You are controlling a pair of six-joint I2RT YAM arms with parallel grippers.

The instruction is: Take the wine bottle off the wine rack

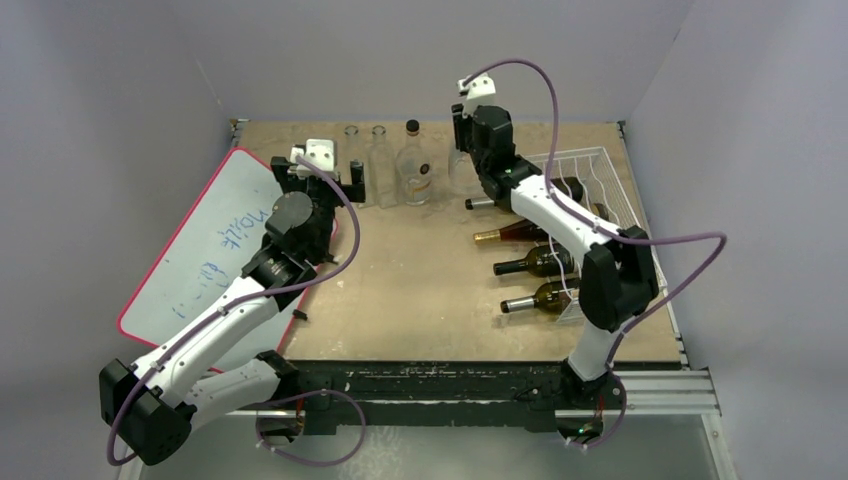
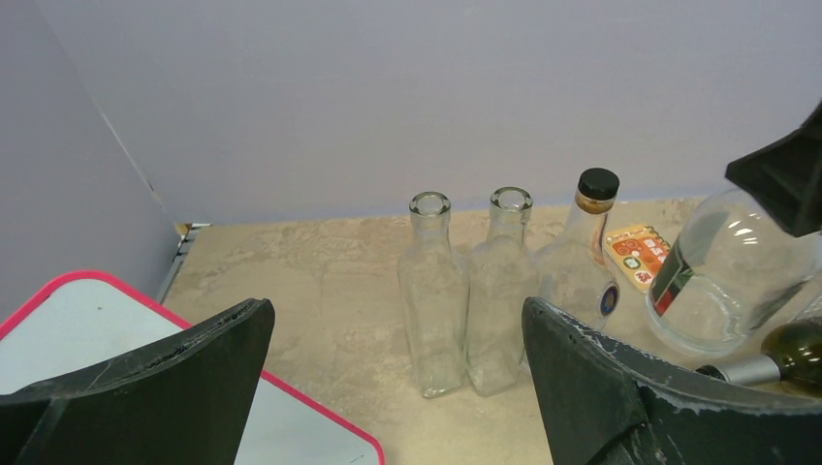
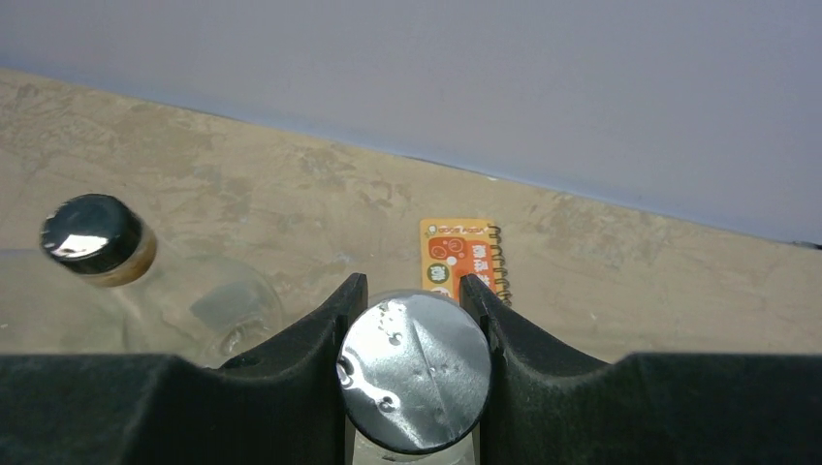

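Wine bottles [image 1: 545, 261] lie in wine rack [image 1: 612, 180], right; whiteboard [image 1: 200, 262] left

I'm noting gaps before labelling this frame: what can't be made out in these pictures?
Top view: the right arm covers part of the wine rack, so its bottle count is unsure.
Top view: whiteboard writing too small to read.
Right wrist view: gripped bottle shows only its top; body hidden beneath.
Left wrist view: dark bottle cut by right edge.
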